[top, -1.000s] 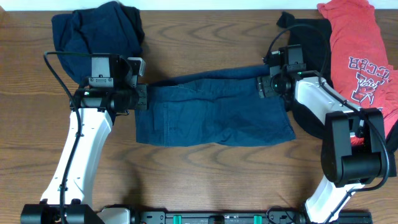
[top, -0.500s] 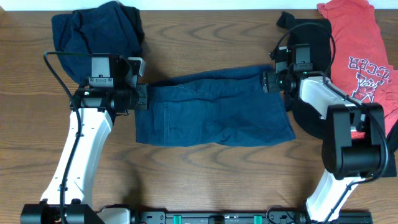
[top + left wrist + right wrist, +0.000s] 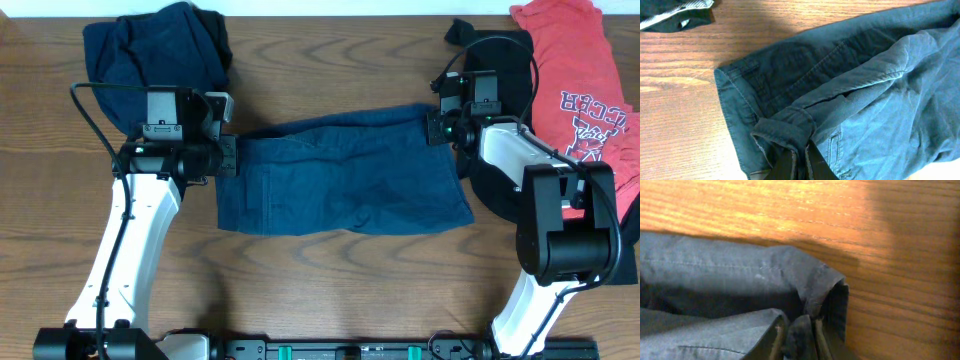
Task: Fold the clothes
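Overhead, garments: four. One pair of denim shorts (image 3: 345,180) lies partly lifted at centre, one dark navy heap (image 3: 155,45) upper left, one black tee (image 3: 500,55) and one red tee (image 3: 580,90) upper right.
Overhead, grippers: two. The left gripper (image 3: 232,157) is at the shorts' left edge, the right gripper (image 3: 432,128) at their upper right corner.
Left wrist: left gripper fully closed, pinching a rolled denim edge at bottom centre.
Right wrist: right gripper closing onto a denim fold at bottom centre.

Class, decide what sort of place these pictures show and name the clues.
Probably a robotics lab bench, not a home laundry: two robot arms stand at a wooden table; the left gripper pinches denim shorts and the right gripper is closing on them; a red tee and a navy pile wait alongside.
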Available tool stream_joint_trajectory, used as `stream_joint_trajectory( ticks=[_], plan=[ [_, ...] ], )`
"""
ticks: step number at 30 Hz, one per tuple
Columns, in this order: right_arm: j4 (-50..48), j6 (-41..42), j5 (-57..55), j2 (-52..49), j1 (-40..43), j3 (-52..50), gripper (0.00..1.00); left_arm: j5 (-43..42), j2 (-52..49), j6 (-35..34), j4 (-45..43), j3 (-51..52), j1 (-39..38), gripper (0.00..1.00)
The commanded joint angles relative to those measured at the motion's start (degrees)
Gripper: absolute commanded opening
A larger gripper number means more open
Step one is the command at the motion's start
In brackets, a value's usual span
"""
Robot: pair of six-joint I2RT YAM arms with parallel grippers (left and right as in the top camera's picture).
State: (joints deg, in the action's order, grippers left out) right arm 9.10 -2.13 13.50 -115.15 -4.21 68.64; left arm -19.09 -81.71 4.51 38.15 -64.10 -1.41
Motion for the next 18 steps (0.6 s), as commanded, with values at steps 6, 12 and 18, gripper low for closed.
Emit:
stream_joint_trajectory(
  ticks=[6, 12, 18],
  plan=[
    [2.4, 1.9, 0.5, 4.2, -0.3, 1.0, 0.01, 2.7, 1.0, -0.2, -0.2, -0.8, -0.1, 0.06],
    [7.0, 1.9, 0.0, 15.7, -0.3, 1.0, 0.01, 3.3, 5.3, -0.3, 0.8, -0.8, -0.1, 0.06],
    [5.9, 1.1, -1.4, 21.3, -0.4, 1.0, 0.01, 5.2, 8.4, -0.3, 1.4, -0.8, -0.1, 0.06]
  ],
)
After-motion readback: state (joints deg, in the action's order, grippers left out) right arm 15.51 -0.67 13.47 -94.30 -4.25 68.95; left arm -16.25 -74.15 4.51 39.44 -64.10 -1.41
